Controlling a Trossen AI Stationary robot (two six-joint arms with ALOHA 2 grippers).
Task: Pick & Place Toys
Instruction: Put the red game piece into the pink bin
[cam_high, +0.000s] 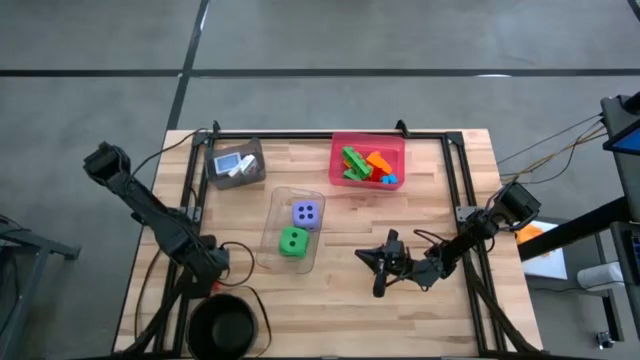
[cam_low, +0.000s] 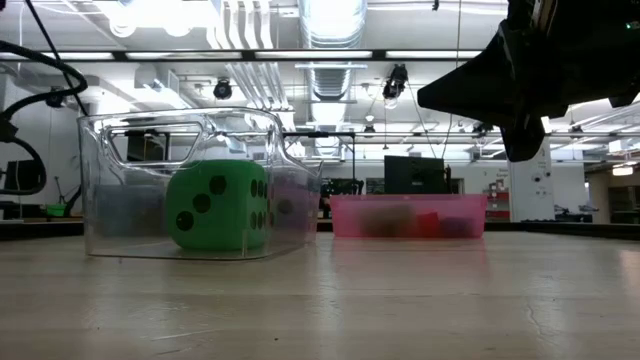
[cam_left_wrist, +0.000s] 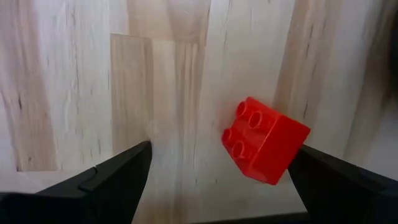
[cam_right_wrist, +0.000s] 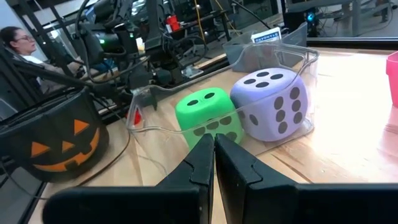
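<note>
My left jaws (cam_left_wrist: 217, 180) stand wide apart just above the pale wooden worktop (cam_high: 330, 300), over its near left part, with a red brick (cam_left_wrist: 264, 148) lying tilted on the boards between the two fingers (cam_left_wrist: 102, 186); from the wrist it sits close against one finger, though I cannot tell whether it touches. My left arm reaches in from the worktop's left edge, its end beside the black round bowl (cam_high: 222, 325) at the near left corner; the right wrist view shows an orange pumpkin face on that bowl.

My right jaws (cam_high: 379, 272) are pressed together and empty, hovering over bare boards at the near centre-right, pointed toward the clear bin (cam_high: 290, 205).

That clear bin sits mid-worktop and holds two dotted dice: the green die (cam_high: 293, 241) nearer the front, the purple die (cam_high: 306, 213) just behind it, side by side and close enough to touch.

At the far centre-right, the pink bin (cam_high: 368, 141) holds a heap of plastic bricks (cam_high: 366, 166), green, orange, red and blue.

At the far left, the grey bin (cam_high: 257, 168) holds small picture cards (cam_high: 231, 163).

Beyond the worktop, seen from the right wrist, a person (cam_right_wrist: 18, 40) sits amid cables and equipment.
</note>
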